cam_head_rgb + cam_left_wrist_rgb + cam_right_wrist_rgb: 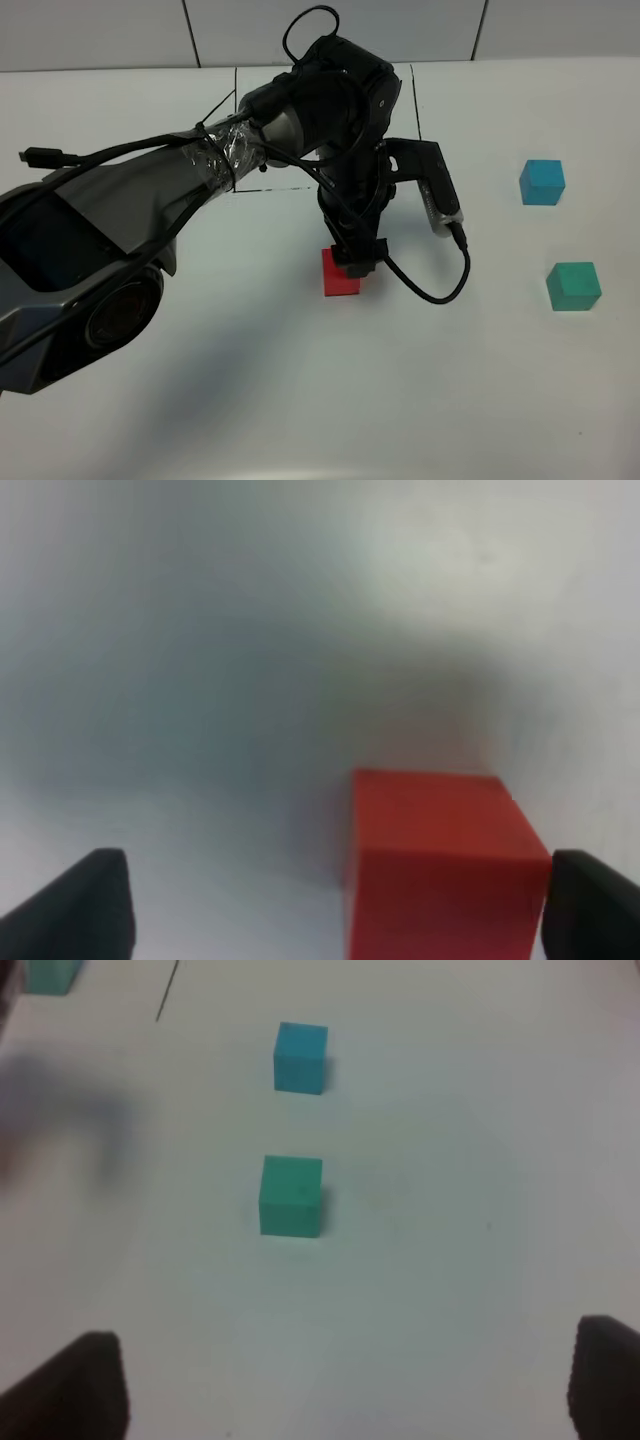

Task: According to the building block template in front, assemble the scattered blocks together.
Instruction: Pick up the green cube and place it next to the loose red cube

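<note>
the white table (200,400) carries everything. the left arm (150,190) reaches across it from the left of the high view and hides most of the black frame (413,95) drawn at the far side. only stretches of that line show, and the pattern cubes inside it cannot be seen from above.

the loose cubes lie nearer. the red cube (340,272) sits near the middle of the table, directly under the left arm's tip. the blue cube (542,182) and the green cube (573,286) stand well apart from it on the right, the blue one farther back, and they do not touch each other.

the left claw (335,905) is spread wide and grips nothing. the red cube stands on the table between its fingers, hard up beside one finger and well clear of the other; whether it touches that finger i cannot tell. the right claw (345,1385) also stands open with nothing between its tips, looking down at the green and blue cubes.

the cubes look light, stiff and matte, so they should hold well in a pinch and not crush. the best hold is probably on two opposite flat faces, around mid-height, with the fingers square to them. a one-sided nudge would likely slide or turn a cube on the smooth table.
</note>
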